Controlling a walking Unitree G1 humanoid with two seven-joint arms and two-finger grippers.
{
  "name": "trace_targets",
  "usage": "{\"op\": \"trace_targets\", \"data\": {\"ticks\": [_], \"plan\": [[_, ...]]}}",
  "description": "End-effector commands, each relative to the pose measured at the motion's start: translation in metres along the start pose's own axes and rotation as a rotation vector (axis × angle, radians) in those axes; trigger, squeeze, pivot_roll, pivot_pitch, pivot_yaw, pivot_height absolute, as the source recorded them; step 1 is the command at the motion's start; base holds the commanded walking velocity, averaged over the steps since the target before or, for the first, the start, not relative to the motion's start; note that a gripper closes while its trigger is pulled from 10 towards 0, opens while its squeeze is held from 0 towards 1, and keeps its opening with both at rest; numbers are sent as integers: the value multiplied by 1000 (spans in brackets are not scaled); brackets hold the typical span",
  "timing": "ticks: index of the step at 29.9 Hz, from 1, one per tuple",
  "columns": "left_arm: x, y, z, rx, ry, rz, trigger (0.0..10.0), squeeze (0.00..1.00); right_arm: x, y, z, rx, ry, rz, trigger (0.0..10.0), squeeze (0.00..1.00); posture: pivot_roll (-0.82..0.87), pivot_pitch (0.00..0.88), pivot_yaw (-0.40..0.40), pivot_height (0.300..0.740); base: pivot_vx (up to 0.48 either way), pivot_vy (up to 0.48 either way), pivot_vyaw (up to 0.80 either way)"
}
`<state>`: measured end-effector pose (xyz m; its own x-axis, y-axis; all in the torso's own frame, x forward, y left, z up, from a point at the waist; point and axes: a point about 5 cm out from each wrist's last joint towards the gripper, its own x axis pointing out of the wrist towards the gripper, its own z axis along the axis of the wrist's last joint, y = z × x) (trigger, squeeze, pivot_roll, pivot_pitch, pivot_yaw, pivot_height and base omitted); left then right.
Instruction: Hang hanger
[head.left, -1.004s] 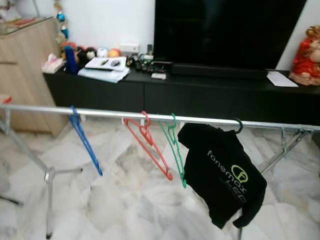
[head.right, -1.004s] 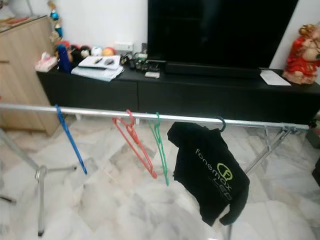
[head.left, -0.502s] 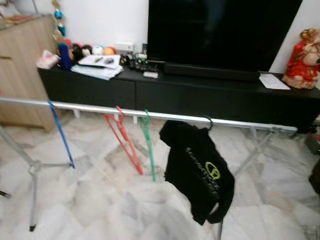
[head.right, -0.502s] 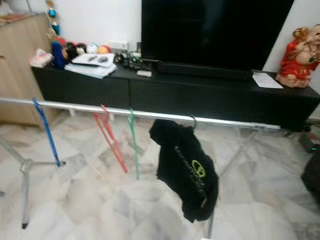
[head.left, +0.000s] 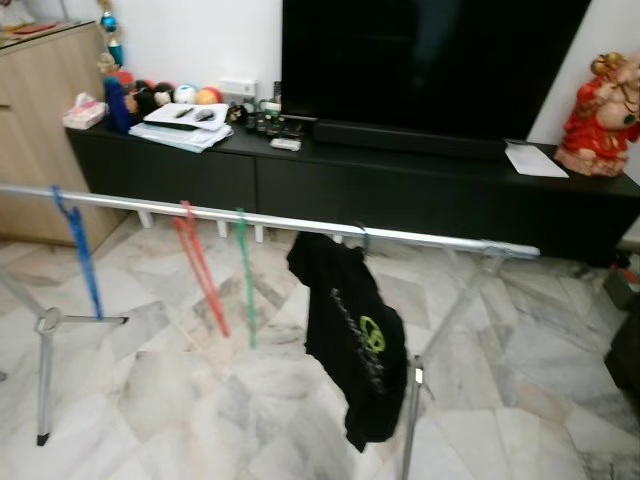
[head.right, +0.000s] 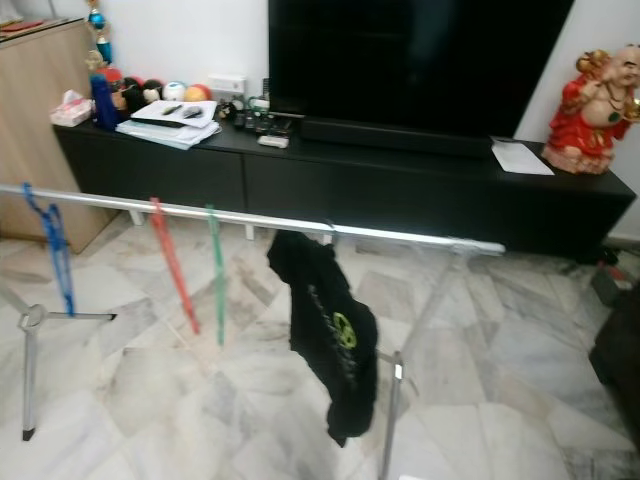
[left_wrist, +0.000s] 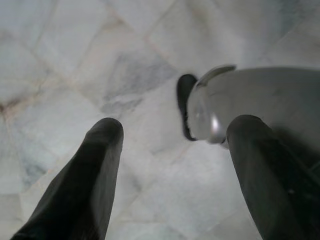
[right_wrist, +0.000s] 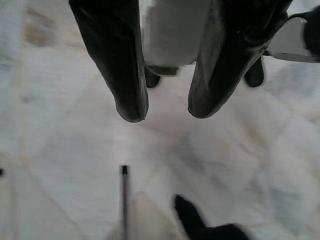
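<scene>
Silver clothes rail (head.left: 200, 213) across the room, on metal legs over marble floor (head.left: 520, 350). Hanging on rail, from robot's left to right: blue hanger (head.left: 80, 250), red hanger (head.left: 200, 270), green hanger (head.left: 245, 280), then black T-shirt (head.left: 350, 340) with green logo on its own hanger, hook over the rail. Red and green hangers close together; blue well apart to the left; shirt just beside the green one. All four on the rail, edge-on to the head camera, slightly blurred.

Behind rail: long black TV cabinet (head.right: 420, 190) with large dark TV (head.right: 420, 60), papers and small items at its left end, red figurine (head.right: 590, 110) at its right end. Wooden cupboard (head.left: 40, 130) at far left.

Left end effector (left_wrist: 170, 165): pointing down at floor, fingers spread wide, nothing between them; part of the robot's own silver body beside one finger.
Right end effector (right_wrist: 162, 112): pointing down at floor, fingers (right_wrist: 117, 65) parted by a moderate gap, holding nothing.
</scene>
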<state>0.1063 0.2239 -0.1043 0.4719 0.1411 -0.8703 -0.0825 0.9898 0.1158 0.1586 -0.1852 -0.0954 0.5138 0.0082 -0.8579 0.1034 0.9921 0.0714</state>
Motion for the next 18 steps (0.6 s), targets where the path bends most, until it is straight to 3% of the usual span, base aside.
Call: {"op": "trace_targets", "data": {"ticks": [1,6,7,9,14,18], "plan": [[-1,-1,-5,3,20,-5,10000,0,-1,-4,-1,15,0,-13,10000,0,11,8,-23,740,0,-281,0],[-1,1,-5,4,21,-3,10000,0,-1,-4,-1,14,-1,-13,10000,0,11,7,-23,740,0,-282,0],[2,7,7,9,9,-6,10000,0,-1,-4,-1,16,0,-13,10000,0,-1,3,-24,740,0,-285,0],[2,10,9,9,9,-5,10000,0,-1,-5,-1,17,0,-13,10000,0,-2,6,-25,740,0,-287,0],[-1,17,0,4,25,3,10000,0,-1,-5,-1,17,0,-14,10000,0,-2,9,-27,740,0,-283,0],[-3,22,-3,-18,30,8,10000,0,-1,-5,-1,16,1,-16,10000,0,-3,10,-28,740,0,0,0]]}}
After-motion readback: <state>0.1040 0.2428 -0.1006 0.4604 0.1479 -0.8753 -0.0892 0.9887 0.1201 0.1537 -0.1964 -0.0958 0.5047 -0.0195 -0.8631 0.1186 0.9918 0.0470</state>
